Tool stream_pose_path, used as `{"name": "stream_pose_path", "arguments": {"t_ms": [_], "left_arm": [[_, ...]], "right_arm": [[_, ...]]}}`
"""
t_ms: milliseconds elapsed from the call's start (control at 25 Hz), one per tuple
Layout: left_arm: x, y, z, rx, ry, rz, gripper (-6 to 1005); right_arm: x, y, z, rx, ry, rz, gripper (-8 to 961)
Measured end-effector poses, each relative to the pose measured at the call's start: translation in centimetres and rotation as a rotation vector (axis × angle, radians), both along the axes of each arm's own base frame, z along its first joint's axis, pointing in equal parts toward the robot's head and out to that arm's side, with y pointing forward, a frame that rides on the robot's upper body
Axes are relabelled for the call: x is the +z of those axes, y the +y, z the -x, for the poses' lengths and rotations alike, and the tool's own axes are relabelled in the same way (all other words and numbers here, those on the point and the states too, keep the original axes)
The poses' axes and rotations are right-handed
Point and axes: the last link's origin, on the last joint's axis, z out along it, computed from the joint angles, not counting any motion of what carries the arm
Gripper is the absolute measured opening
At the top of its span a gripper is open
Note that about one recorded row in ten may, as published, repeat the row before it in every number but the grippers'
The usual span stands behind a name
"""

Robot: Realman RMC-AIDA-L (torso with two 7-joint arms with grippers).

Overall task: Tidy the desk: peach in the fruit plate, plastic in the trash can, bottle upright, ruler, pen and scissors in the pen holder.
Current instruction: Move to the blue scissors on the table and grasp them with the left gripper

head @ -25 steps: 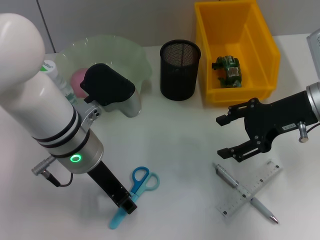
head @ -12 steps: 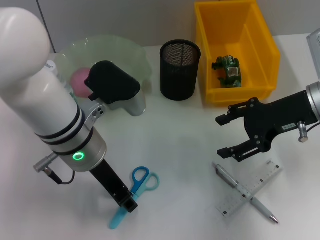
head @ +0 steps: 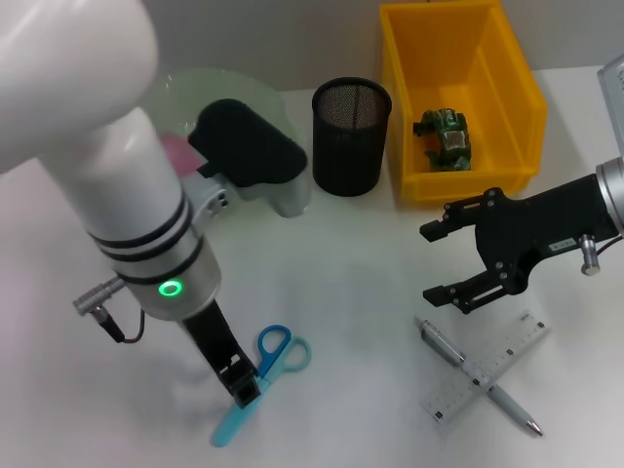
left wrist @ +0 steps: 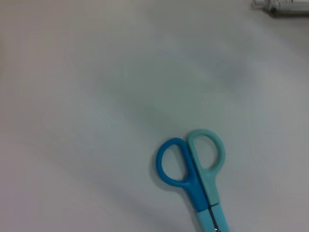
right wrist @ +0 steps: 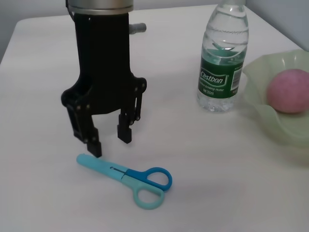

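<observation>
While the left tool point(right wrist: 108, 137) hangs spread over the scissors point(head: 255, 382) flat on the near-left tabletop point(head: 351, 292) — right tool point(head: 450, 263) parted, idle above the pen point(head: 478, 376) and ruler point(head: 487, 366) — those thin, low blades could slip the pinch.

One scissors point(head: 263, 380), one pen point(head: 478, 375), one ruler point(head: 487, 369), one bottle point(right wrist: 223, 58), one peach point(right wrist: 289, 90).
</observation>
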Motion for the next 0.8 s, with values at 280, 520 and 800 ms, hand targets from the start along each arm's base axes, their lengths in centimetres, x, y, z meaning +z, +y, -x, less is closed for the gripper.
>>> {"name": "stream_pose_path", "arguments": {"t_ms": [280, 520, 800], "left_arm": [[-0.7, -0.5, -1.2, -0.014, 0.009, 0.011, 480], [-1.1, -0.5, -1.2, -0.003, -0.019, 0.009, 480], [-1.6, -0.7, -0.6, 0.004, -0.039, 0.008, 479]], "right_arm": [[0.0, 0.1, 0.0, 0.004, -0.003, -0.007, 818], [0.0, 0.0, -0.1, 0.001, -0.004, -0.006, 818], [0.0, 0.0, -0.2, 0.001, -0.004, -0.006, 818]]}}
